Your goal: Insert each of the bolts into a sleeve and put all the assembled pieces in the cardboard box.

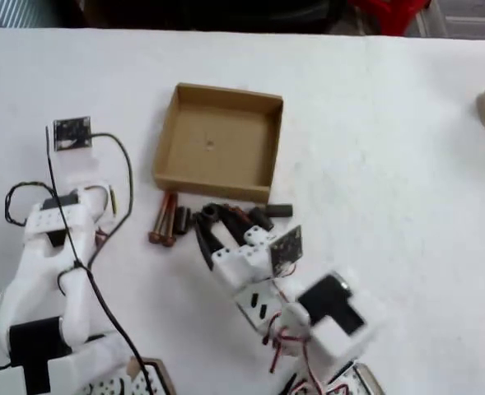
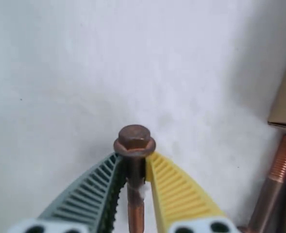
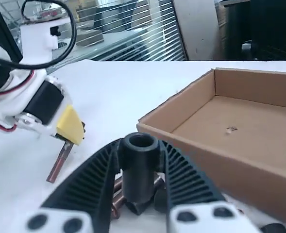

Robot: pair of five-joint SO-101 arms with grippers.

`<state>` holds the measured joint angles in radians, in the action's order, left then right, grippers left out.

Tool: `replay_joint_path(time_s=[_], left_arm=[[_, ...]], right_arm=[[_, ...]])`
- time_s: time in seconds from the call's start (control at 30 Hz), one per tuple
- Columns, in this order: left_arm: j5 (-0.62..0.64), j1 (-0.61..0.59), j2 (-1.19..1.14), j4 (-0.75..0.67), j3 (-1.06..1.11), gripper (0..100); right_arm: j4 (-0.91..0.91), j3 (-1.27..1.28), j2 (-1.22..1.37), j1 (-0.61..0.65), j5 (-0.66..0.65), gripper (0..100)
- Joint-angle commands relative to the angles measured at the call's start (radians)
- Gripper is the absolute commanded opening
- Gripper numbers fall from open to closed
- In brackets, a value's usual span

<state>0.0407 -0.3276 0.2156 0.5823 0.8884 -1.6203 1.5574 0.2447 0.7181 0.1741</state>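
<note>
Near the cardboard box (image 1: 213,188), by its front wall, the R arm is leaning low over the table (image 1: 390,123). The R gripper (image 3: 140,158) is squeezing a black sleeve (image 3: 139,174) btwn its fingers, w/ the hole end poking out past the tips. Off to the side, the L arm is hunching low too, and the L gripper (image 2: 135,167) is pinching a copper bolt (image 2: 134,141) just under its head. Spare bolts (image 1: 163,218) & loose sleeves (image 1: 268,216) are lying right by the box.
</note>
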Motion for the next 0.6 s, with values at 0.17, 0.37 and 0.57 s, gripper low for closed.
replay_joint_path(time_s=[0.17,0.37,0.57], left_arm=[[-0.008,0.005,0.039,-0.023,-0.011,2],[-0.008,0.005,0.039,-0.023,-0.012,2],[-0.008,0.007,0.042,-0.023,-0.011,2]], right_arm=[[-0.137,-0.112,0.193,0.05,-0.058,1.6],[-0.137,-0.115,0.125,0.051,-0.058,1.6],[-0.137,-0.137,0.125,0.05,-0.058,1.6]])
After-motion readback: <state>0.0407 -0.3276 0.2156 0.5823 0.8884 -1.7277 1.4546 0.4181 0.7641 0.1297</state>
